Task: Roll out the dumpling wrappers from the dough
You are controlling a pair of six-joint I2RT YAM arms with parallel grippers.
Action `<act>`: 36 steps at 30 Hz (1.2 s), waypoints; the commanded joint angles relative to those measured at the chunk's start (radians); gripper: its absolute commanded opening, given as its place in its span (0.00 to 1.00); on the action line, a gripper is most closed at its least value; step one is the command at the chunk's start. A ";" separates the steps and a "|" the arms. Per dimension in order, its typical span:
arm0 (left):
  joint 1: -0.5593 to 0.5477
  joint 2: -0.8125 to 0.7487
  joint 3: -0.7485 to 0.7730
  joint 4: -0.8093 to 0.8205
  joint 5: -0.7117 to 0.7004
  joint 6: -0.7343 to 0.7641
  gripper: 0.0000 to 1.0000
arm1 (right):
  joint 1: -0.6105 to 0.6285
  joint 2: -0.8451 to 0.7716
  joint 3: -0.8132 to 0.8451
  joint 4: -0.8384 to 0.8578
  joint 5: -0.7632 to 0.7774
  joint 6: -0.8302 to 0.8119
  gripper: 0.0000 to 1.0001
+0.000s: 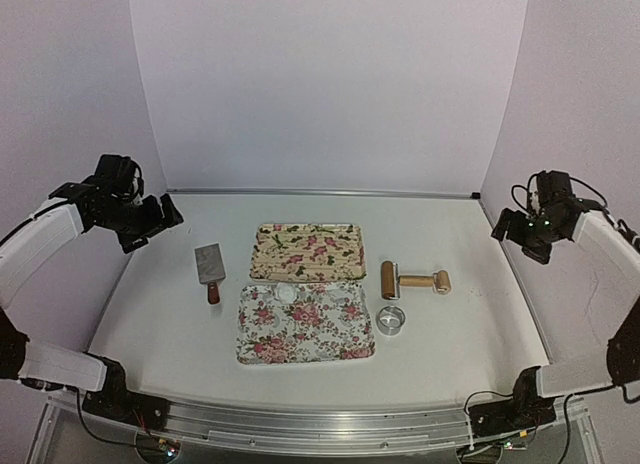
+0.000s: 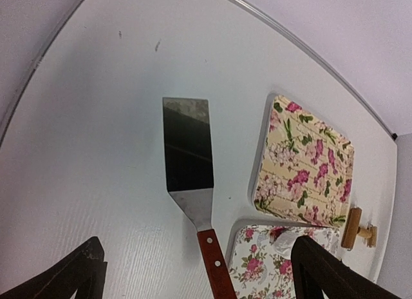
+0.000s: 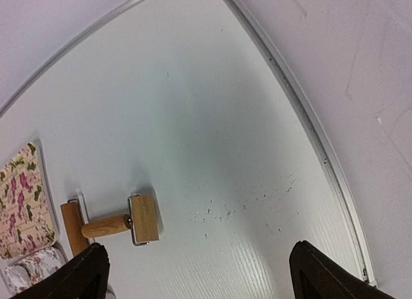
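The small, soft white lump of dough (image 1: 283, 295) lies on the white rectangular tray with pink flowers (image 1: 330, 339), against that tray's far rim, near the middle of the counter (image 1: 170, 314). The lump is unflattened and no wrapper disc is visible, so the task is judged to be at its start. This tray sits toward the near edge, probably as a work surface within reach of both arms. The cream rectangular tray with pink flowers (image 1: 306, 252) lies just behind it, toward the far edge, and likely receives finished discs.

Tools flank the trays:
- **Right edge:** The wooden roller with a metal frame (image 1: 413, 280) and the shiny round metal ring (image 1: 390, 320) lie on the right arm's side.
- **Left edge:** The flat steel spatula with a brown wooden handle (image 1: 210, 267) lies on the left arm's side.

The left hand (image 1: 150, 222) hovers over the far-left corner, fingers (image 2: 77, 273) spread wide, holding nothing. The right hand (image 1: 520, 232) hovers over the far-right corner, fingers (image 3: 77, 273) spread wide, also holding nothing. Both are well apart from every tool. The next step is judged to be the right hand going to the roller's handle.
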 commanded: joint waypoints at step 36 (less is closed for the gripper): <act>-0.453 0.447 0.288 0.260 0.168 -0.270 0.98 | 0.036 0.876 0.245 -0.019 -0.725 -0.228 0.62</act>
